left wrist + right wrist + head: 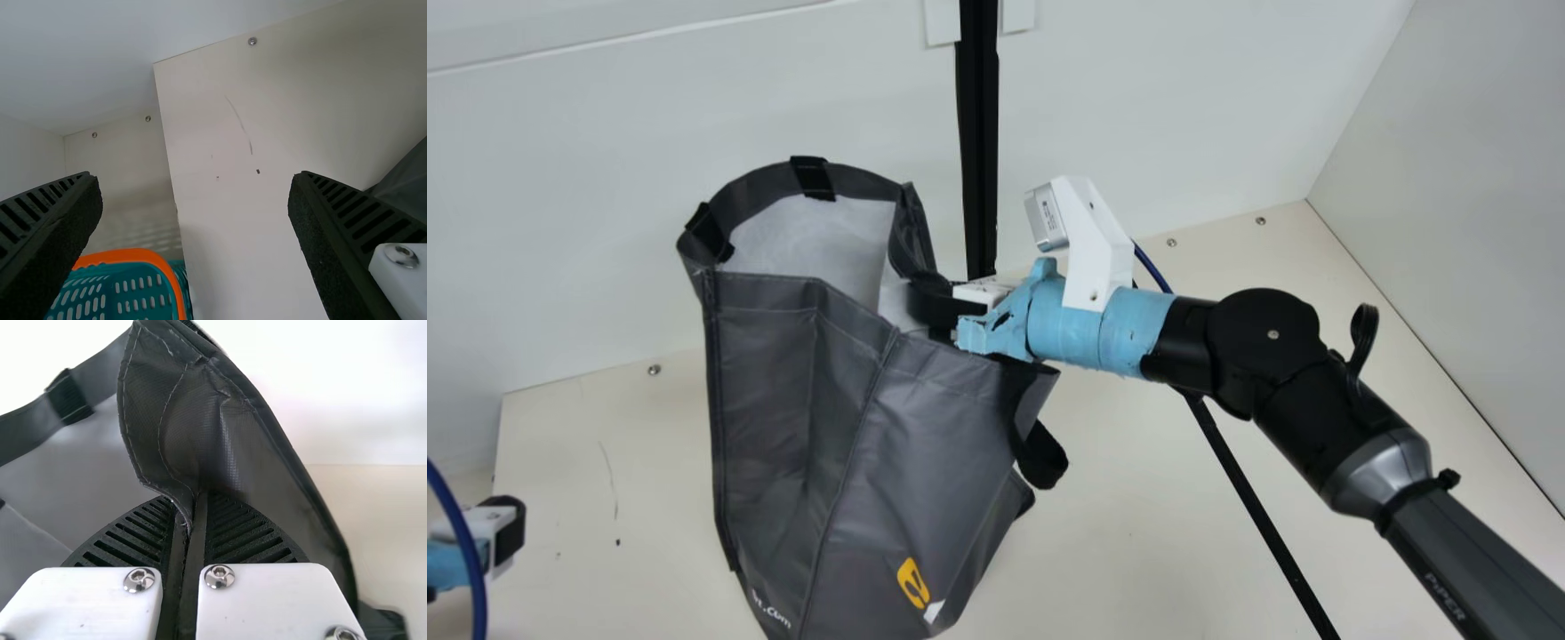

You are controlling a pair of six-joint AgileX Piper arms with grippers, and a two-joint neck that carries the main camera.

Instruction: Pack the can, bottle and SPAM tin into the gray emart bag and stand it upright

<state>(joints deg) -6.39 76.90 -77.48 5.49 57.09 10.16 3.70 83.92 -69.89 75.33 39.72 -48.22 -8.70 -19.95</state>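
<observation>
Gaping in main view: gray emart bag point(854, 427), mouth up beside the right fingers point(950, 309), creased front, pale lining point(818, 240), yellow mark point(912, 583) well below the fingers. What's inside is hidden by its front. Black handle loop point(1042, 455) hangs below the fingers. Right arm point(1263, 356) slopes up to a near-level wrist, fingers at the rim. Left fingers point(512, 529) sit well apart from the bag, low over the desk point(1138, 533).

Left wrist view: fingers point(363, 230) wide apart, nothing held. Teal basket, orange rim point(133, 255), slotted walls, near one fingertip; gray fabric just beside the other finger.

Right wrist view: fingers point(143, 533) almost together, pinching a bag edge; folded fabric rises past the tips.
</observation>
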